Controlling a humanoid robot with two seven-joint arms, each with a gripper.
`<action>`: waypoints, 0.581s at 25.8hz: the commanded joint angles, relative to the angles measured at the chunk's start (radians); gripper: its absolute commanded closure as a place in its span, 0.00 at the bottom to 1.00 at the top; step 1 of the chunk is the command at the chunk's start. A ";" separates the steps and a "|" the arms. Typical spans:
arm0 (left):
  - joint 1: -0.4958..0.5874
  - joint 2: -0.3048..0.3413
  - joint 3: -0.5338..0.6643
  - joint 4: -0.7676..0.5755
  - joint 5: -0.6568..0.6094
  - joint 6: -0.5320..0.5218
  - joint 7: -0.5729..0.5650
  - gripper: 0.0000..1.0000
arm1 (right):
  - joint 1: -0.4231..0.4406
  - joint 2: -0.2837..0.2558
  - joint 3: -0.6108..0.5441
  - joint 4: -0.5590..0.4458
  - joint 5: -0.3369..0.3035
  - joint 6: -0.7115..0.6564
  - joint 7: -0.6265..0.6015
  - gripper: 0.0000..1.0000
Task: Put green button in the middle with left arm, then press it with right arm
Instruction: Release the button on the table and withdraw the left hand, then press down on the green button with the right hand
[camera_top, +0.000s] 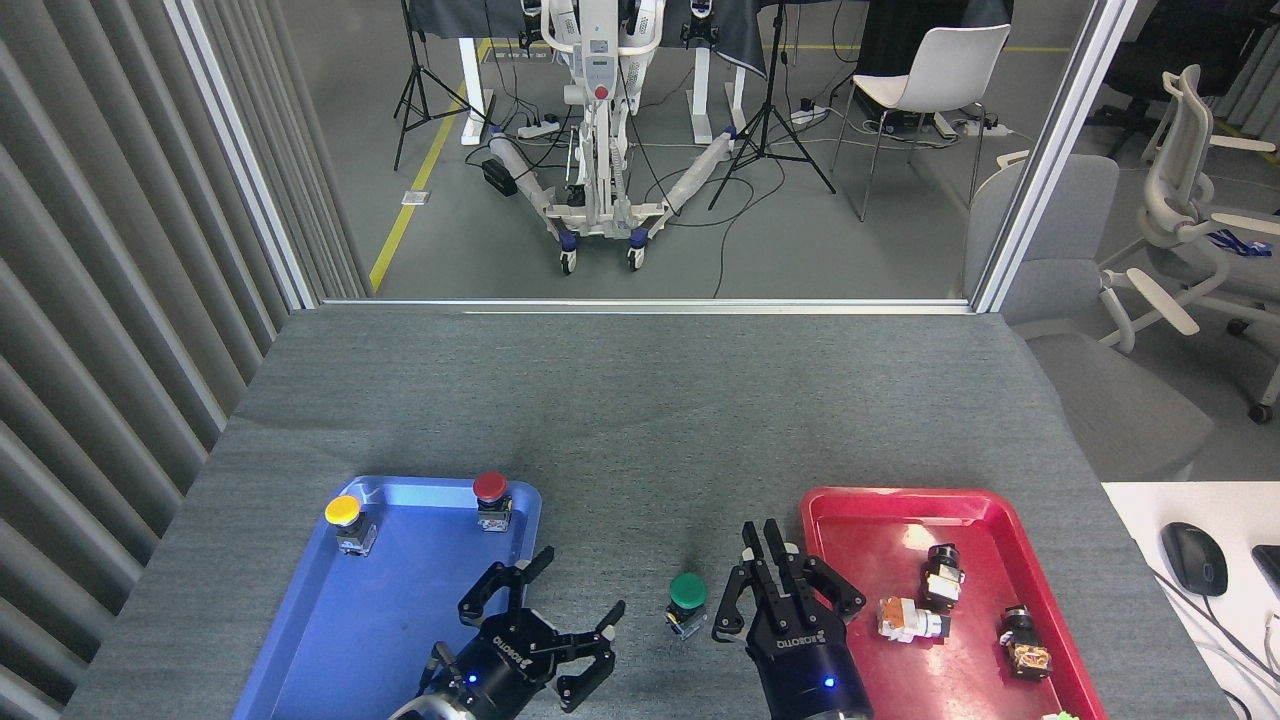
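Note:
The green button (688, 592) stands upright on its small square base, on the bare grey tabletop in the middle (640, 440) between the two trays. Nothing holds it. My left gripper (562, 612) is to its left, over the blue tray's right edge, open and empty, a short gap away from the button. My right gripper (762, 540) sits just right of the button, with its fingers drawn together and pointing away from me; it is shut on nothing. Its tips are higher than the green cap but beside it, not over it.
The blue tray (400, 640) on the left holds a yellow-capped button (343, 512) and a red-capped button (490, 490) at its far end. The red tray (870, 510) on the right holds three small switch parts (905, 620). A computer mouse (1194, 558) lies on a white desk at the far right.

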 joint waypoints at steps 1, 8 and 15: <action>0.116 0.027 0.190 -0.079 0.045 0.123 0.001 0.01 | -0.032 0.031 0.075 0.076 0.035 0.069 -0.001 0.88; 0.194 0.021 0.369 -0.076 0.074 0.154 0.019 0.01 | -0.066 0.052 0.161 0.235 0.037 0.182 -0.013 0.90; 0.180 0.015 0.372 -0.079 0.209 0.175 0.015 0.01 | -0.072 0.052 0.164 0.346 0.034 0.207 -0.070 0.89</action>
